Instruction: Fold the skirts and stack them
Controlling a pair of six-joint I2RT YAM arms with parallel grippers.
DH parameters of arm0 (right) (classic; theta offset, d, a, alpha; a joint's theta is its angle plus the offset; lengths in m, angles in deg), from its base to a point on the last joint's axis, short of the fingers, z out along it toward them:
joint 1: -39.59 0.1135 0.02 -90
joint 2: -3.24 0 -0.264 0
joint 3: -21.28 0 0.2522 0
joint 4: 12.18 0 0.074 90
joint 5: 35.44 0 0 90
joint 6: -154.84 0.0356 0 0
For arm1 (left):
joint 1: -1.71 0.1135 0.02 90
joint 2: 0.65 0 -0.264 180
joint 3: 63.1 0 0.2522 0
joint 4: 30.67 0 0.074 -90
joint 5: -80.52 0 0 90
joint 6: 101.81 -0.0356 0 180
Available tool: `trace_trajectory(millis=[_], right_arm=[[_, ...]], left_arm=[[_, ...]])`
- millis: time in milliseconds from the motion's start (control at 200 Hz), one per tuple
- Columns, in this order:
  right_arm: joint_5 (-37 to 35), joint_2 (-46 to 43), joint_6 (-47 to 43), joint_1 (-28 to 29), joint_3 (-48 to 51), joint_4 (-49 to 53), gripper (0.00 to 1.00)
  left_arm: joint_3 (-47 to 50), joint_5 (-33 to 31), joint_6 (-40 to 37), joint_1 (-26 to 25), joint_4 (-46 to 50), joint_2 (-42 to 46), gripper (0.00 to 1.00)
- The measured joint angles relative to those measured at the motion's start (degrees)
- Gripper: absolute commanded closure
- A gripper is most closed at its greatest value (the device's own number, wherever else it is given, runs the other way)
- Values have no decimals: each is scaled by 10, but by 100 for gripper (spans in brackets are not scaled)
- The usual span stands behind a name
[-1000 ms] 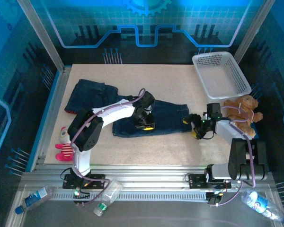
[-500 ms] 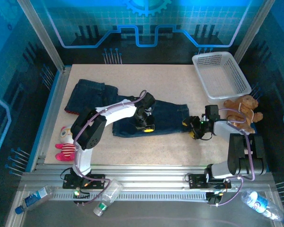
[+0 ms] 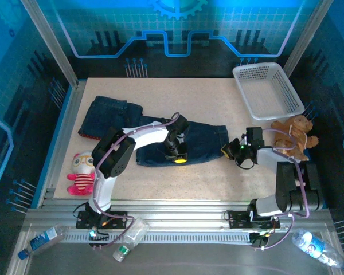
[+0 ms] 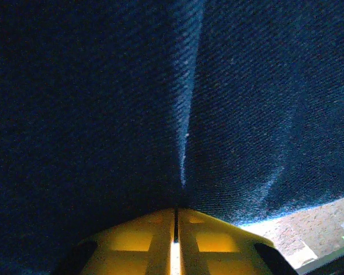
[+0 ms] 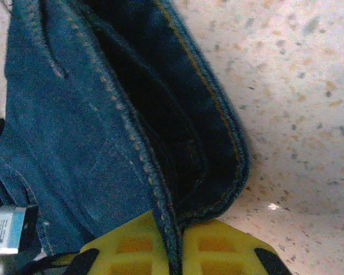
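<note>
one denim skirt (image 3: 203, 139) pinched by left gripper (image 4: 175, 229), right gripper (image 5: 173, 249)

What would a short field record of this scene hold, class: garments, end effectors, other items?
spread garment: denim skirt, lying at centre
left end effector: shut on the skirt's near edge
right end effector: shut on the skirt's right edge
stack: folded denim pile, far left, red edge beneath
other items: white basket, teddy bear, plush doll
</note>
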Motion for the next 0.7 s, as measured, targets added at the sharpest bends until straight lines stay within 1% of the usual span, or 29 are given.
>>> trace_trajectory(millis=[70, 125, 170, 220, 250, 285, 325, 440, 545, 625, 700], right_arm=[[-7, -10, -5, 0, 0, -2, 100], [-11, -17, -9, 0, 0, -2, 100], [-16, -21, -16, 0, -1, 0, 100], [-20, -25, -23, 0, -5, 7, 100], [-21, -26, -28, 0, -8, 13, 100], [-24, -27, -36, 0, -14, 23, 100], [-28, -28, -46, 0, -22, 34, 100], [-48, -28, -77, 0, -55, 72, 100], [-61, -28, -99, 0, -78, 96, 100], [-66, -27, -110, 0, -88, 106, 100], [-67, -24, -113, 0, -92, 111, 100]], left_arm=[[-10, 7, -1, 0, 3, -7, 89], [-19, 11, -3, 0, 7, -11, 86], [-23, 11, -9, 0, 9, -11, 78], [-27, 10, -14, 0, 9, -9, 64], [-28, 8, -14, 0, 7, -4, 58], [-27, 3, -15, 1, 8, 5, 52], [-26, -7, -19, 2, 8, 24, 48], [10, -37, -15, 21, -11, 110, 47], [72, -55, -10, 64, -34, 195, 48], [117, -63, -3, 97, -43, 219, 50], [152, -68, 5, 112, -51, 214, 52]])
